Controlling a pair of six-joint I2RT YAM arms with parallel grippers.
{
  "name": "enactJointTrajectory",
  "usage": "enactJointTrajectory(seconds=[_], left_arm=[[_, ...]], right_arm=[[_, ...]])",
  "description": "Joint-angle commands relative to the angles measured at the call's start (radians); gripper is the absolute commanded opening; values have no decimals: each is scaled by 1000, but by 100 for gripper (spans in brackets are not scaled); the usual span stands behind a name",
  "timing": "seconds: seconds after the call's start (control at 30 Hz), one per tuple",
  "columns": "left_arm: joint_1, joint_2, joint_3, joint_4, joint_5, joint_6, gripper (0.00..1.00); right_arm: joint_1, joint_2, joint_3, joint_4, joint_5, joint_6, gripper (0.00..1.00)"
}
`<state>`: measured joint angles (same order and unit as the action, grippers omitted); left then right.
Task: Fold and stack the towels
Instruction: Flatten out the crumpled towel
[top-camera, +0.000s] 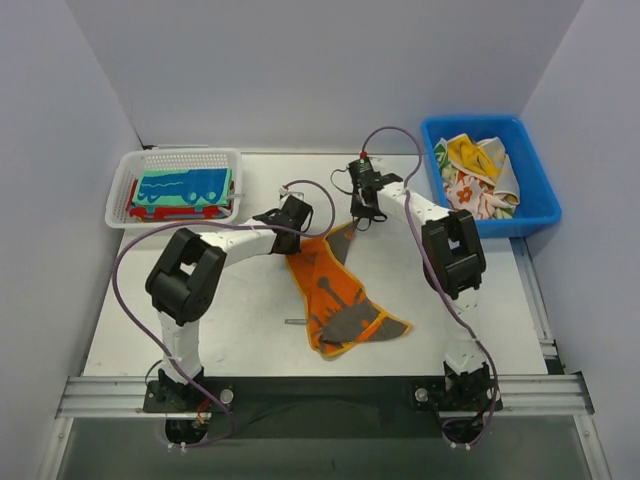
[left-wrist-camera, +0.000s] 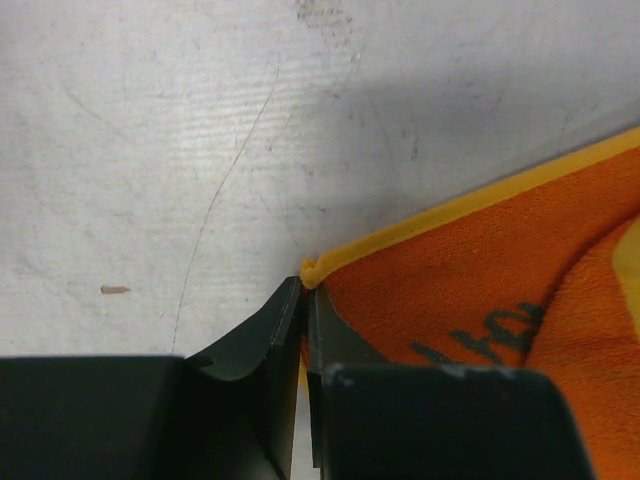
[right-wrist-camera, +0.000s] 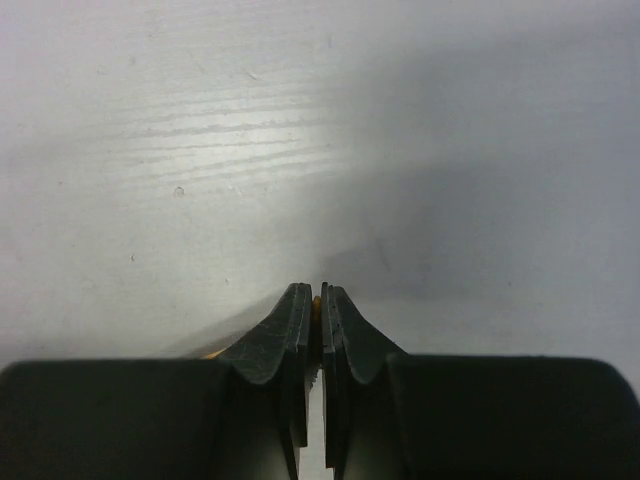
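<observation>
Since the orange towel lies mid-way across the bench, its long axis running from the claws toward the near right corner, both arms are at its far end. Left claw pinches the yellow-hemmed corner; right claw is pressed together on a sliver of hem (barely showing).

Bright, even light; soft shadows

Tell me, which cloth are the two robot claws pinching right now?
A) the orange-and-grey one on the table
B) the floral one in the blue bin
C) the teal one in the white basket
A: the left gripper is shut on a yellow-edged corner of the orange-and-grey towel, and the right gripper is shut with an orange sliver of it between its jaws.
</observation>
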<state>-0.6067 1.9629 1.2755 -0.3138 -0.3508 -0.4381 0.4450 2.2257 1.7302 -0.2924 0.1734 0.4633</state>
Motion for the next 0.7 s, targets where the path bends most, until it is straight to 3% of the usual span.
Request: enactJointTrajectory(seconds=[0.0,0.13,0.33,0.67], left_arm=[[12,-59,-27,-143,-31,24,0],[13,-165,-1,-154,-82,94,0],[15,-346,137,-148,-177,275,0],[-22,-593,386,-47,-111,545,0]], right_arm=[[-35,-185,-61,44,-40,-20,0],[-61,-345,-168,194,-153,-64,0],[-100,-557,-192,323,-351,-115,0],[-123,-785,-115,398,-537,-213,0]])
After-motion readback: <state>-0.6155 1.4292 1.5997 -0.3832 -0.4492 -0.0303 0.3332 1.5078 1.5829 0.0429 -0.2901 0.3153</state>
